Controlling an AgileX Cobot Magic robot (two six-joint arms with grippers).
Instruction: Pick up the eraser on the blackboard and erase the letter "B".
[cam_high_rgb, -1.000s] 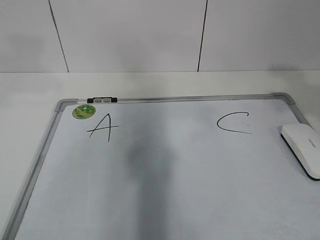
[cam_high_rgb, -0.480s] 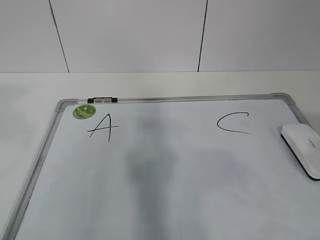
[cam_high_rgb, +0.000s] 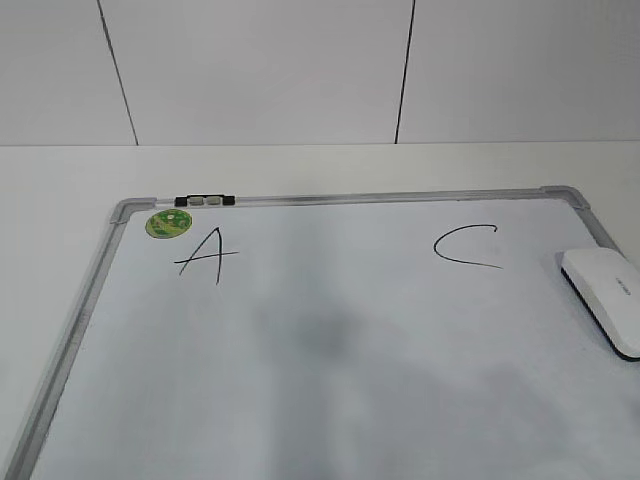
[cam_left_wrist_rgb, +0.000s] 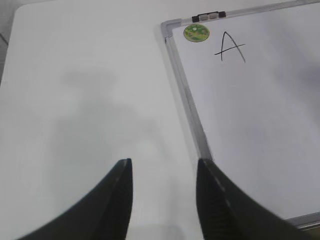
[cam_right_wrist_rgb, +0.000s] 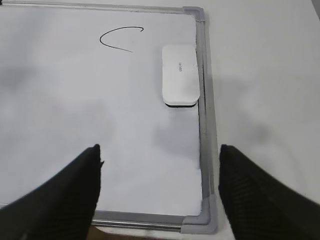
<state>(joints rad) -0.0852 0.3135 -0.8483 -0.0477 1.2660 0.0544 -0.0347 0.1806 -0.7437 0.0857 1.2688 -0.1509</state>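
The eraser (cam_right_wrist_rgb: 180, 74) lies flat on the whiteboard (cam_right_wrist_rgb: 75, 125), white face up with a thin black underside showing at its near end. Seen from the right wrist, its long axis runs away from the right gripper (cam_right_wrist_rgb: 160, 192), parallel to the board's grey right frame rail, and it sits just beside that rail, ahead of the gripper and a little toward its right finger. The right gripper hangs above the board's near right corner with its fingers spread wide, holding nothing and well apart from the eraser.

Beyond the eraser and off to the gripper's left is a hand-drawn "C" (cam_right_wrist_rgb: 120, 39). In the exterior view the "A" (cam_high_rgb: 204, 256) stands near the far left corner, beside a round green sticker (cam_high_rgb: 167, 222), with a small black-and-white clip (cam_high_rgb: 204, 200) on the top rail. Between the "A" and the "C" I see only bare board with a soft grey shadow; no letter "B" shows in any view.

The left gripper (cam_left_wrist_rgb: 164, 197) hovers over the white table (cam_left_wrist_rgb: 85, 90), its fingers moderately parted and empty, its right finger over the board's left frame rail. Behind the table is a pale panelled wall (cam_high_rgb: 270, 70) with dark seams.
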